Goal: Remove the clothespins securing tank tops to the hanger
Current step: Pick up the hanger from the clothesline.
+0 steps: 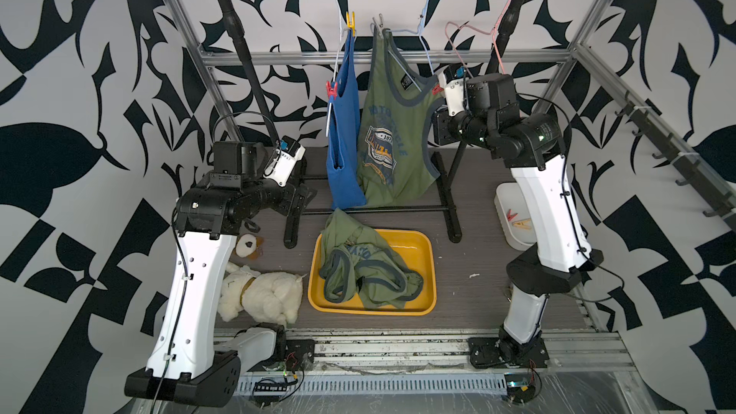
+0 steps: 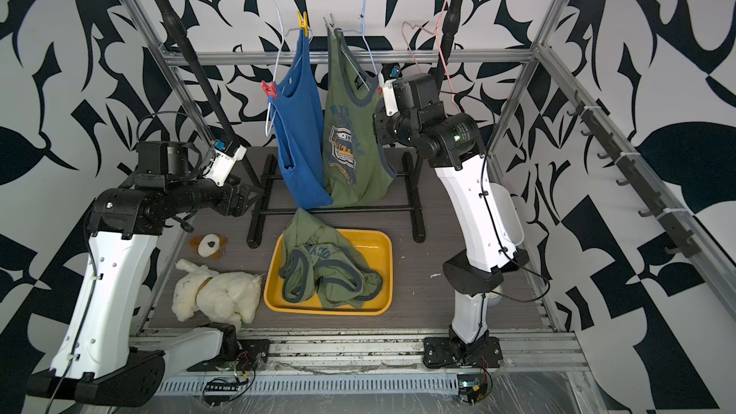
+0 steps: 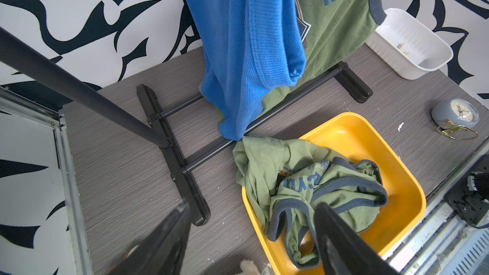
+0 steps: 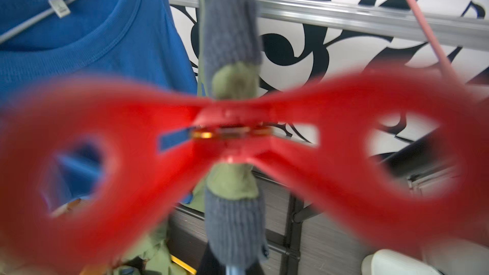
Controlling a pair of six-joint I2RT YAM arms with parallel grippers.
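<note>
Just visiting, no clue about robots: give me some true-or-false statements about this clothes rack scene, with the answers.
1. A yellow clothespin clips the blue tank top. True.
2. The yellow tray is empty. False: a crumpled green tank top lies in it.
3. The left gripper holds a clothespin. False: its jaws stand open, holding nothing.
4. A red clothespin sits on the hanging green tank top's strap. True.
5. The pink hanger carries a shirt. False: it hangs bare.
</note>
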